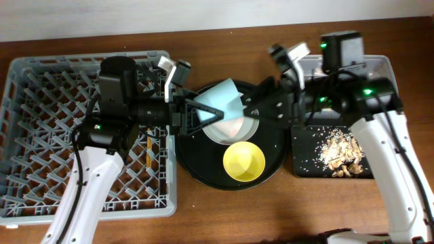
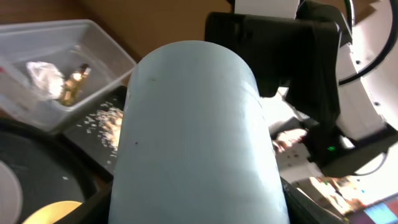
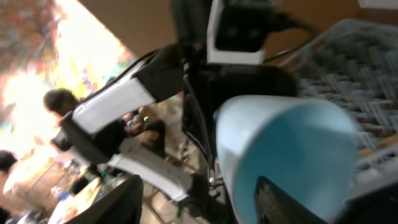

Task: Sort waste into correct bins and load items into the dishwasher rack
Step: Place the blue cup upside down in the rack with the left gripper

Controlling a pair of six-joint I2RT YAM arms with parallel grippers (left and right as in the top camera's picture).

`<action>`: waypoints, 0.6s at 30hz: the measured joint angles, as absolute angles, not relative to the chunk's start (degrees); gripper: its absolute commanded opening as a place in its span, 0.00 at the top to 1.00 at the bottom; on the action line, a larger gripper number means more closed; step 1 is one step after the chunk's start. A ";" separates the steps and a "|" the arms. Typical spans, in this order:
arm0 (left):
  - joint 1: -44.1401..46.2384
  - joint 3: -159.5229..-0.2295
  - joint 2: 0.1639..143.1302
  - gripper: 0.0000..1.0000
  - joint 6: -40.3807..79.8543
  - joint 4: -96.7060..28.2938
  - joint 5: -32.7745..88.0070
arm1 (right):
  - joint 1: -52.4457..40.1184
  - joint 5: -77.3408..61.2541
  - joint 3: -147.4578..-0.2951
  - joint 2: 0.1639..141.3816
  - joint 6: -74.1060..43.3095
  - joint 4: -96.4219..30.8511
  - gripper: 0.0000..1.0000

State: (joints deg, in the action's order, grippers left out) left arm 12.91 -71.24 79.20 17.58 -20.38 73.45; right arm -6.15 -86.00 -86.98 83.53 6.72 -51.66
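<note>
The light-blue cup point(image 1: 220, 100) hangs tilted above the round black tray, between both arms. My left gripper point(image 1: 203, 112) is shut on it; in the left wrist view the cup point(image 2: 193, 137) fills the space between the dark fingers. My right gripper point(image 1: 254, 108) is open at the cup's mouth. In the right wrist view one finger point(image 3: 283, 202) sits inside the cup point(image 3: 292, 124) and the other point(image 3: 124, 199) stands well clear of its wall. The yellow bowl point(image 1: 244, 161) and pale plate point(image 1: 230, 130) lie on the round tray. The grey dishwasher rack point(image 1: 41, 135) is at the left.
The round black tray point(image 1: 200, 166) sits mid-table. At the right, the black rectangular tray point(image 1: 308, 146) holds beige food scraps point(image 1: 342, 154). Behind it, the clear tub point(image 2: 37, 37) holds the white napkin point(image 2: 40, 73) and gold wrapper point(image 2: 74, 81).
</note>
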 measured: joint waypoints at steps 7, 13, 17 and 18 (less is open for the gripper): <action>5.80 -71.83 76.84 0.97 18.26 -28.71 61.32 | 2.83 -69.12 -87.07 83.50 -4.67 -55.53 0.27; -2.09 -85.54 75.46 0.97 12.73 -60.99 31.86 | 2.09 -40.88 -87.09 83.53 -8.93 -65.06 0.01; -2.35 -91.90 75.42 0.97 10.96 -68.58 12.01 | -1.58 -29.54 -87.07 83.55 -9.56 -66.43 0.01; -2.39 -92.25 75.57 0.96 10.61 -69.63 8.71 | -2.68 -28.01 -87.00 83.55 -9.65 -66.46 0.01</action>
State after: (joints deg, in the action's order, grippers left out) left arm -2.39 -92.25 75.57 10.61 -69.63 8.71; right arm -2.68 -28.01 -87.00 83.55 -9.65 -66.46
